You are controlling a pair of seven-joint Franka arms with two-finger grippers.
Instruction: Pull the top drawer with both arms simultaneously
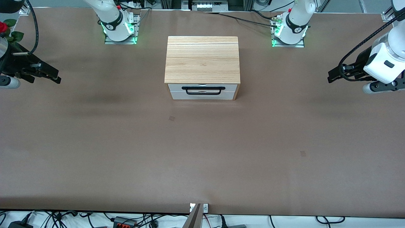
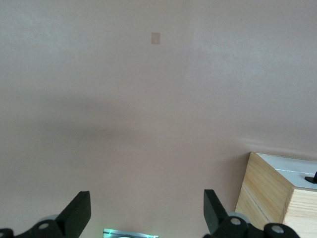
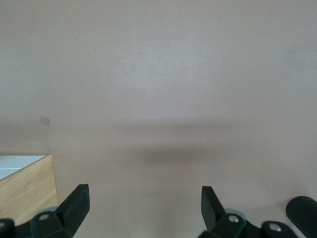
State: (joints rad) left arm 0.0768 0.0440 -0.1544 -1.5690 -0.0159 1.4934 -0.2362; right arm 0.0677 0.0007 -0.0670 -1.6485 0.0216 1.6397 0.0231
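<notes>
The light-oak cabinet [image 1: 202, 60] stands mid-table between the arm bases, its front toward the front camera. The top drawer [image 1: 177, 87] is shut, its white front flush, with its black bar handle [image 1: 203, 88] across the middle. My left gripper [image 1: 331, 77] hangs open and empty over bare table toward the left arm's end, well apart from the cabinet. My right gripper [image 1: 56, 78] hangs open and empty toward the right arm's end. The left wrist view shows open fingers [image 2: 79, 210] and a cabinet corner [image 2: 265, 196]. The right wrist view shows open fingers [image 3: 77, 201] and a cabinet corner [image 3: 27, 186].
A second white drawer front [image 1: 202, 96] sits below the top one. The arm bases [image 1: 120, 30] [image 1: 289, 31] stand beside the cabinet at the table's back. A red flower [image 1: 3, 27] shows near the right arm. The brown table [image 1: 202, 152] lies open before the cabinet.
</notes>
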